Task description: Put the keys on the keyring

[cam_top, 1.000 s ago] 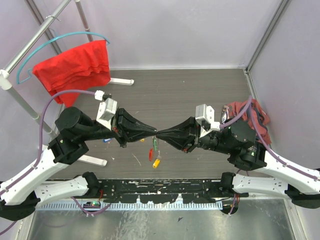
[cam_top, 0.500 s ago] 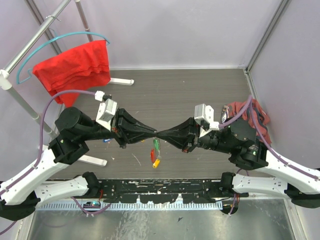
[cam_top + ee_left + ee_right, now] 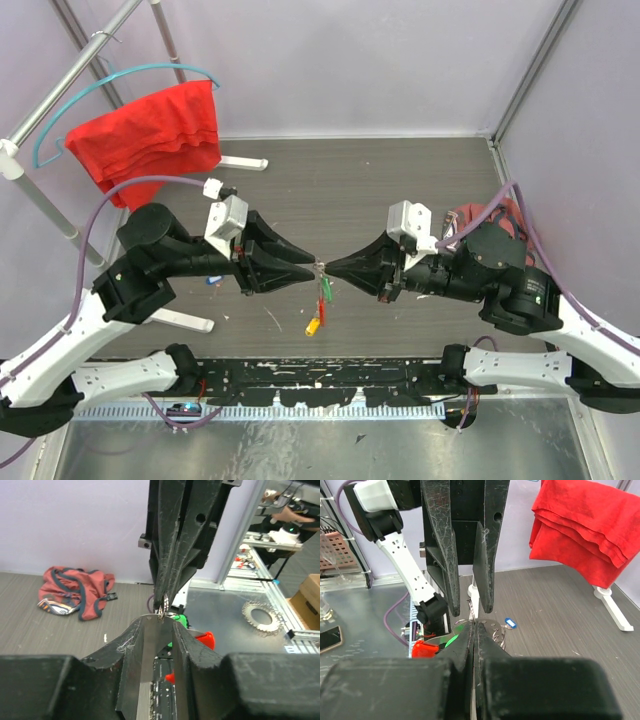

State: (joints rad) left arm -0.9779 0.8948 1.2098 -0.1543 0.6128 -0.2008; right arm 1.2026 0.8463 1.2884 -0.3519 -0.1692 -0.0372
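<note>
The keyring is held clear of the worktop at the spot where the two arms meet tip to tip, about midway between the bases. It is clamped by the right pincer, whose fingers are pressed together on the thin wire loop in the right wrist view. The red bar and a green-tagged key hang below that pinch, so the long axis of the keyring is judged to run downward, across the line of the two arms. The left pincer faces it from the opposite side with a narrow gap between its fingers. In the left wrist view the wire is seen lying crosswise at those fingertips. Whether it is pressed by them cannot be told. The coming move is judged to turn on this: the loop sits directly ahead of the left pincer, touching or just beside its tips. No container is seen holding keys. A yellow-tagged key is just below the red bar, seemingly loose on the worktop. A blue-tagged key lies well apart, beside the left arm, which is the nearer one.
</note>
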